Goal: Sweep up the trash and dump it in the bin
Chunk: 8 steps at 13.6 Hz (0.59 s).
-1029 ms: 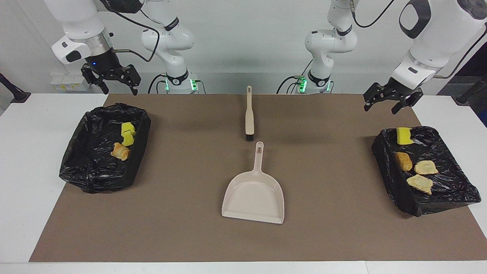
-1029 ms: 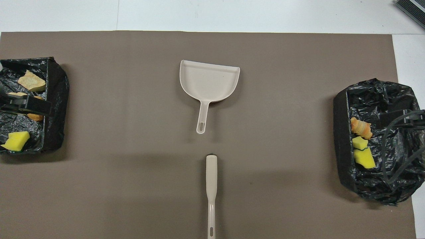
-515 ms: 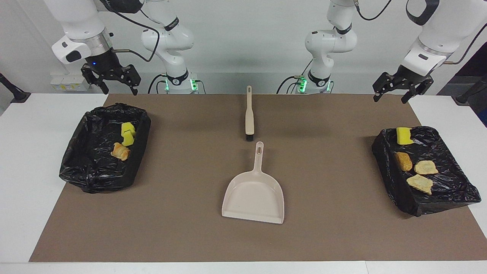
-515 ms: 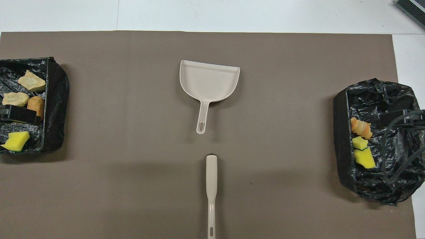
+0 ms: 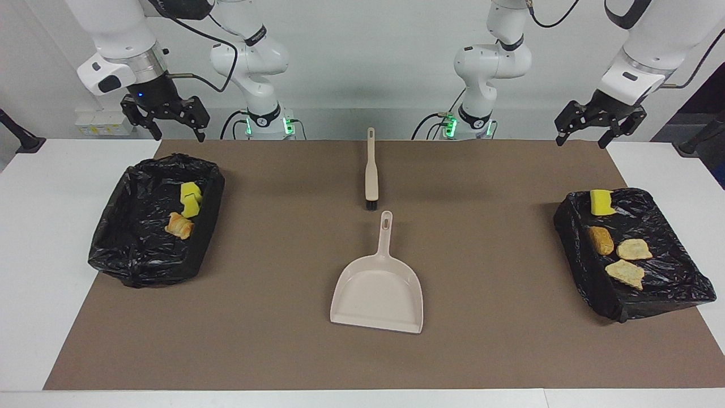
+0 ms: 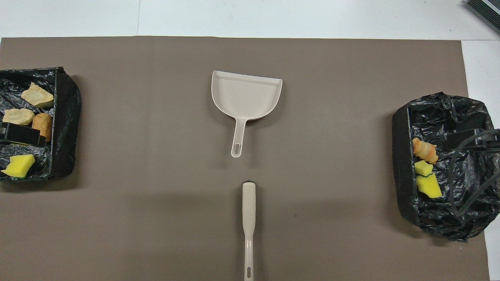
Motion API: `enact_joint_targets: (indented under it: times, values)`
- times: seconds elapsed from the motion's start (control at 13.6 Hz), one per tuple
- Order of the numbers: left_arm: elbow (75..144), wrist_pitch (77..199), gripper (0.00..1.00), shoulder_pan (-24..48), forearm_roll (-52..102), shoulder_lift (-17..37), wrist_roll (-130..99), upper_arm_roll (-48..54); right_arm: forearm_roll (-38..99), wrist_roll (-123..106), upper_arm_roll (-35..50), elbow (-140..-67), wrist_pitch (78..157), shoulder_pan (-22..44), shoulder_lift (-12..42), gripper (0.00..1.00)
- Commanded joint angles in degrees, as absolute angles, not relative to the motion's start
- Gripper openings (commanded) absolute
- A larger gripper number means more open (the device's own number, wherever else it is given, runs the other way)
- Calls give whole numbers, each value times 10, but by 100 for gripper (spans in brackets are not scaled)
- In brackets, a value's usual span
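A: What has just changed?

B: The left hand has moved slightly outward, still high above the bin at its end. Its fingers stand wide and hold nothing. The right hand, also wide and empty, has stayed still above its own bin.

A: And for the job?

B: I judge it finished. No trash is left on the mat. A yellow sponge chunk and three bread-like pieces lie in the bin at the left arm's end of the bench; two yellow chunks and a croissant-like piece lie in the bin at the right arm's end. The left arm looks to be backing off to wait.

A: The tools?

B: The dustpan lies flat and empty mid-mat, handle toward the robots. The brush lies in line with it, nearer the robots, dark bristles just short of the handle tip.

A: Materials?

B: Both tools look like smooth, stiff beige plastic, each handle ending in a hanging slot. The bins are shallow boxes lined with crinkled, glossy black bags. The sponges look soft and blocky, the bread rough and crusted. The mat is flat and matte.
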<state>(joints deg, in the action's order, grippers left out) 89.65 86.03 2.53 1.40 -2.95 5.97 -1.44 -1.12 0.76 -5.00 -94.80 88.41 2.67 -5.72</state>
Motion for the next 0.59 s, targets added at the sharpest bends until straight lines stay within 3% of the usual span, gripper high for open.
enact_joint_targets:
  times: [0.0,0.51]
  values:
    - [863,831,100,26,3,-15,85,-13,-4,-4,-49,-959,882,24,-69,100]
    - [857,809,100,23,4,-18,87,-11,-4,-4,-49,-959,882,24,-69,100]
